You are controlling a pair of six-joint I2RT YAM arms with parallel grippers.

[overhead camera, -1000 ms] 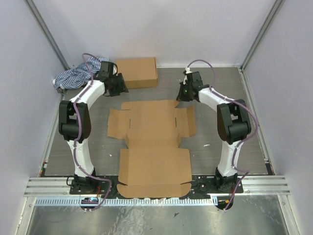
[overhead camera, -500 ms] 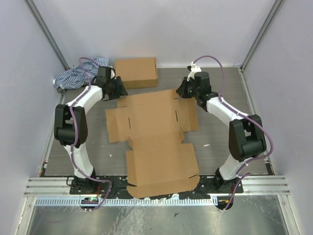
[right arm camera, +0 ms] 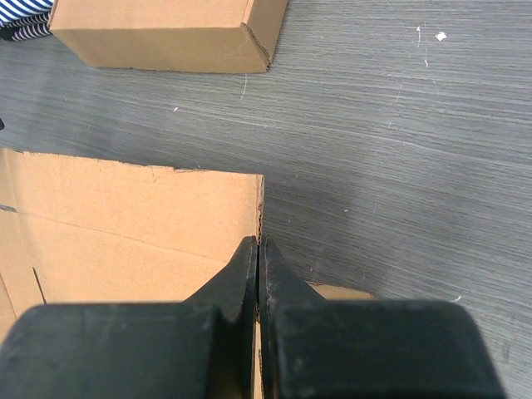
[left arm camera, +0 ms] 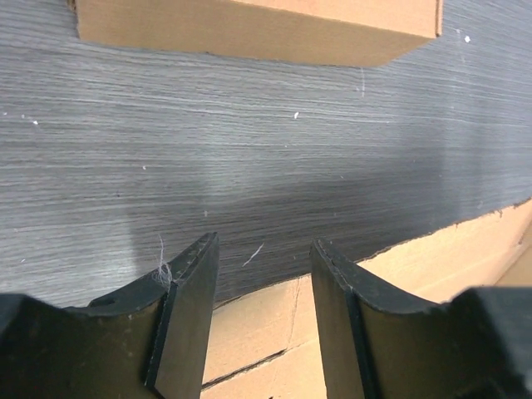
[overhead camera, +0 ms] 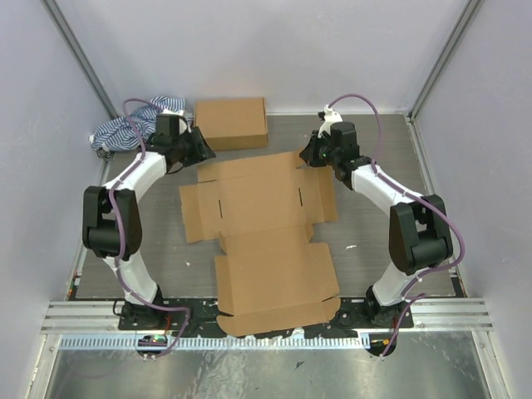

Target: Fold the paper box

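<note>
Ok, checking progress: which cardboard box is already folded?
The small closed box at the far edge, beside the striped cloth; the large box blank in the middle lies flat, unfolded.

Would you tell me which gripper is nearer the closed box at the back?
Left: the left gripper is beside the closed box; the right gripper, farther right, pinches the flat cardboard.

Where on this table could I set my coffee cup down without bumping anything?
Best: the bare table in the far right corner, beyond the right arm. A narrower strip lies between the flat cardboard sheet and the left arm. Crowded: the far left, around the folded box and striped cloth.
</note>
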